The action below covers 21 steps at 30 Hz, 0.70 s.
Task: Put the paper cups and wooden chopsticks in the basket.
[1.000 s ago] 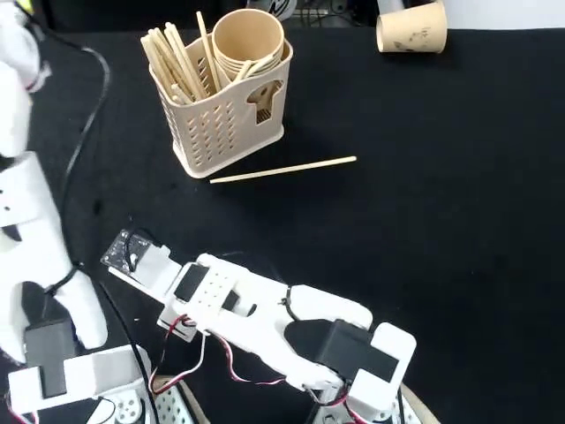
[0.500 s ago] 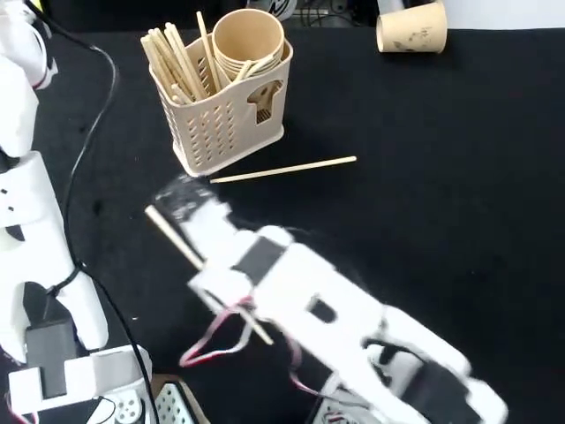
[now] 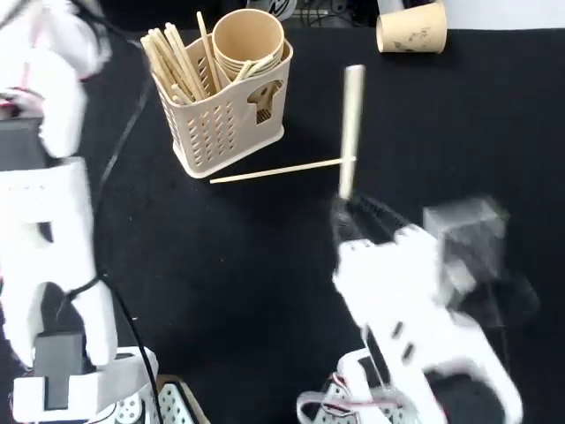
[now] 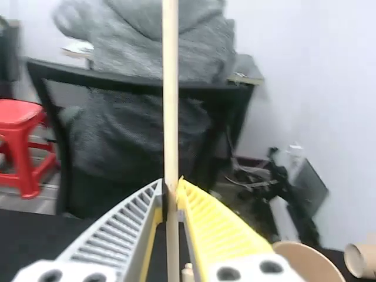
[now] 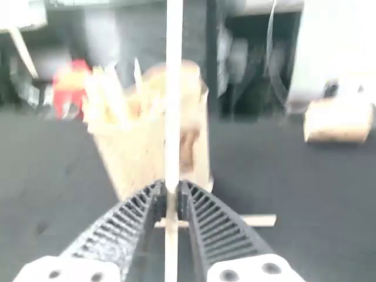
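The beige basket stands at the back left, holding several wooden chopsticks and stacked paper cups. In front of it one chopstick lies flat on the black table. A paper cup lies on its side at the far right. My right gripper, right of the basket, is shut on a chopstick that points away; in the right wrist view this gripper faces the basket with its chopstick upright. My left gripper is shut on another chopstick.
The left arm stands tall along the table's left edge with cables near its base. In the left wrist view a cup rim sits low, with a chair and a person in grey behind the table.
My right arm took up a chopstick at the front left, then swung up and to the right with it. The left arm has shifted a little at the left edge.
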Motion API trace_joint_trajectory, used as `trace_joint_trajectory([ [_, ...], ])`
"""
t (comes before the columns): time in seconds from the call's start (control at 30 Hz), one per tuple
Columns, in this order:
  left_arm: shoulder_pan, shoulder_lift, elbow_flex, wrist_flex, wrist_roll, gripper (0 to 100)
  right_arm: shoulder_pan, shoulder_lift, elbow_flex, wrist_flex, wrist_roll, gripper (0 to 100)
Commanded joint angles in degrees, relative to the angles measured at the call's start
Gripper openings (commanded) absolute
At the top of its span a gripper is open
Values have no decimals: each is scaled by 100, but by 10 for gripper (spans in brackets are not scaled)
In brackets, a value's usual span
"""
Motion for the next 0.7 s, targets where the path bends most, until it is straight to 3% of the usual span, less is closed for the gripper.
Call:
trace_joint_trajectory([
  [0.0, 382, -264, 1332, -1477, 53, 27, 501, -321, 453, -730, -26, 11],
  [0.13, 549, -756, 2492, -2523, 62, 27, 923, -268, 1103, -1591, -53, 11],
  [0.33, 875, -1644, 4215, -3613, 62, 27, 923, -303, 1552, -2760, -413, 11],
  [0.67, 637, -1864, 6290, -5758, 765, 29, 774, -312, 1560, -2831, -642, 11],
])
